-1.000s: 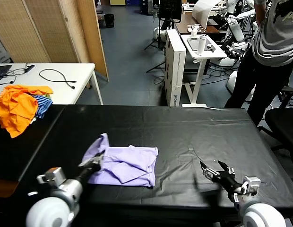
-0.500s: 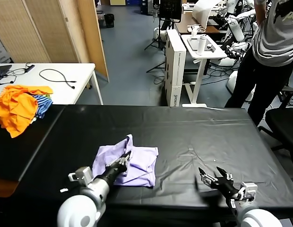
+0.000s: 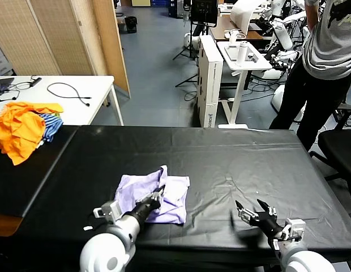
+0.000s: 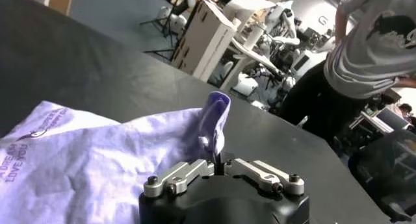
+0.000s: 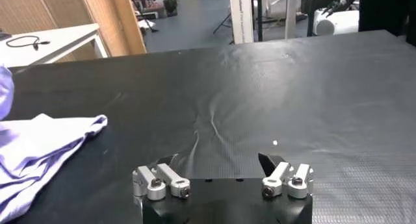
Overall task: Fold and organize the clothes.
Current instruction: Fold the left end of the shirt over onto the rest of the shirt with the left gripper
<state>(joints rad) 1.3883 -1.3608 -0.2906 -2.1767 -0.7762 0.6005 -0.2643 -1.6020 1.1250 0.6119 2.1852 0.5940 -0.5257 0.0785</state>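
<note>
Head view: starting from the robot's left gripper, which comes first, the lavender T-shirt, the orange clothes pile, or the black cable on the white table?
1. Pale lavender T-shirt, pinched in the left gripper.
2. Bright orange clothes pile, far left.
3. Black cable, on the white table behind.

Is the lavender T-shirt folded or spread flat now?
Partly folded. The lavender T-shirt lies bunched in overlapping layers on the black table, and the left claw, shut on its edge, holds a flap raised.

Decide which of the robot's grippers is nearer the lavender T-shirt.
Left. The left gripper is shut on the T-shirt; the right gripper hangs open over bare cloth.
</note>
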